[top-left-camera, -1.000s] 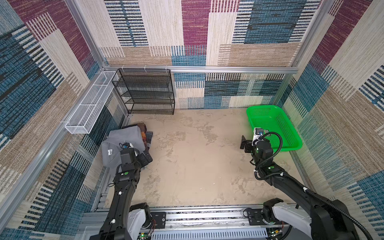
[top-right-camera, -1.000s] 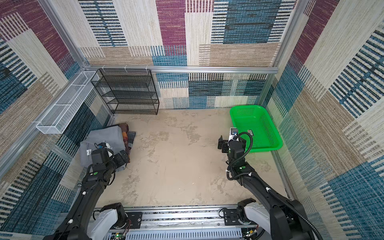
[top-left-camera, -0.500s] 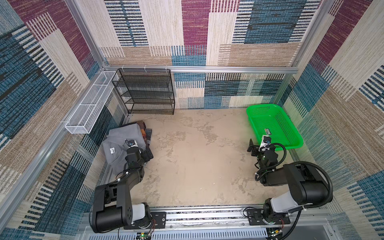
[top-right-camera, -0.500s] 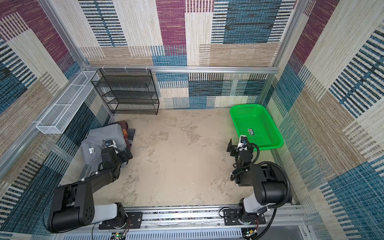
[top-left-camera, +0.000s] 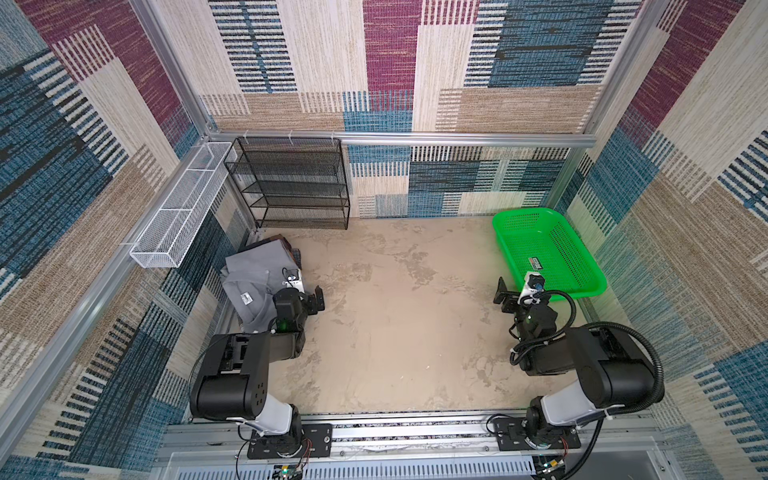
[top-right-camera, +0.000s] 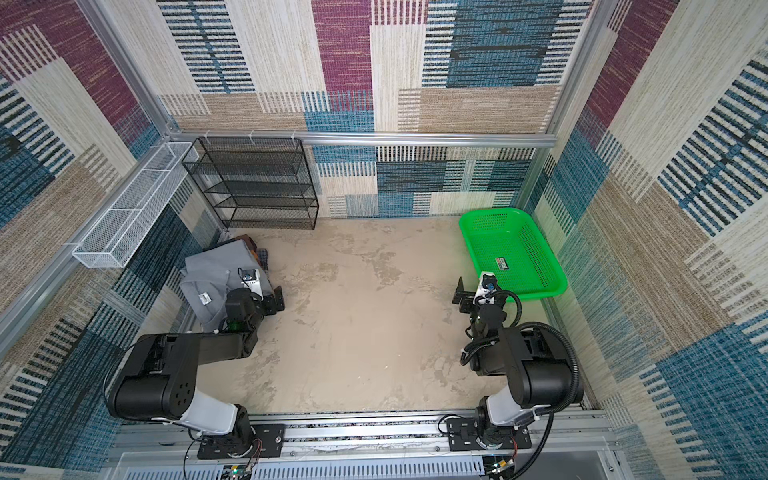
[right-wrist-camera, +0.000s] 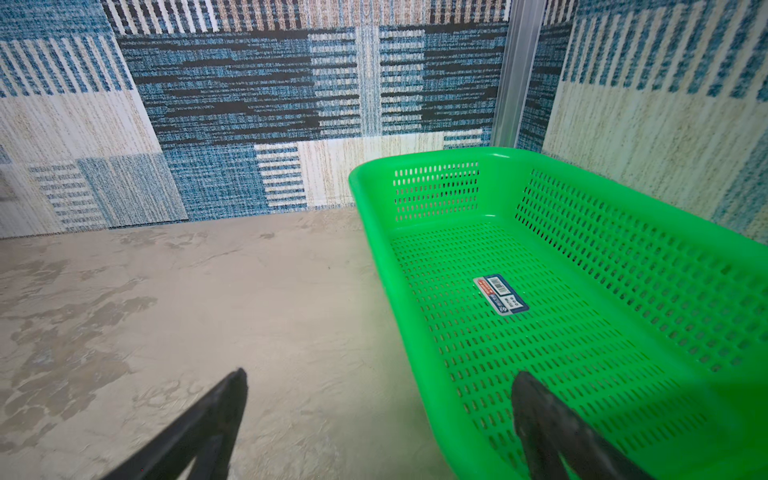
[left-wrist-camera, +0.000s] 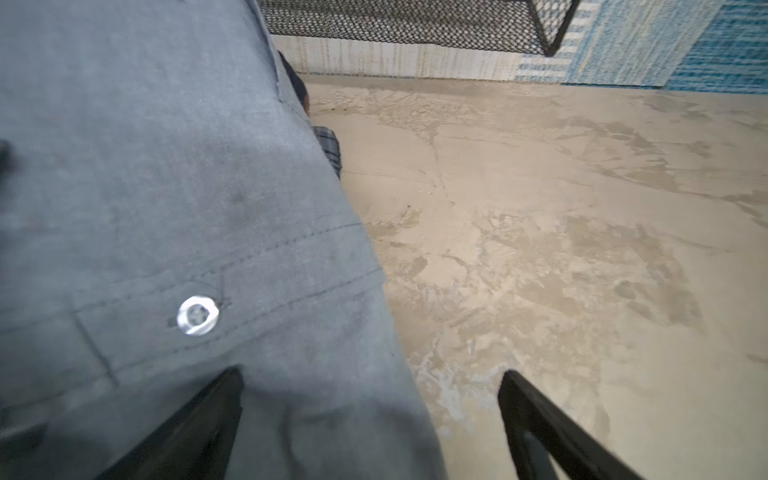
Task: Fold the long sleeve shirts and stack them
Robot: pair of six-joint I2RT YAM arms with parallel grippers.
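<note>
1. The gray shirt [top-left-camera: 253, 278] lies folded at the left of the table [top-left-camera: 395, 324], close to the left wall and just in front of the black wire rack [top-left-camera: 291, 183]. Its small label [top-left-camera: 246, 297] faces up, and the left wrist view shows a button [left-wrist-camera: 198, 314].
2. The plaid shirt [top-left-camera: 286, 245] lies under it. Only a strip shows at the gray shirt's far right edge, so I cannot tell how neatly it is folded.
3. The left gripper [left-wrist-camera: 371, 374] hangs at the near right edge of the stack with its jaws wide and empty. One jaw is over gray cloth and the other over bare table. Whether it touches the cloth I cannot tell.
4. The right gripper [right-wrist-camera: 380, 372] is well apart at the right, with its jaws wide and empty, beside the near end of the green basket [top-left-camera: 525, 212]. The basket holds no cloth.
5. A white wire tray [top-left-camera: 178, 220] hangs on the left wall.
6. Judgement: with one shirt on the other, the stacking looks done or nearly so.
7. Any next move would be a light tidy of the gray shirt's loose near edge, pinching only the top layer so the stack does not shift.
</note>
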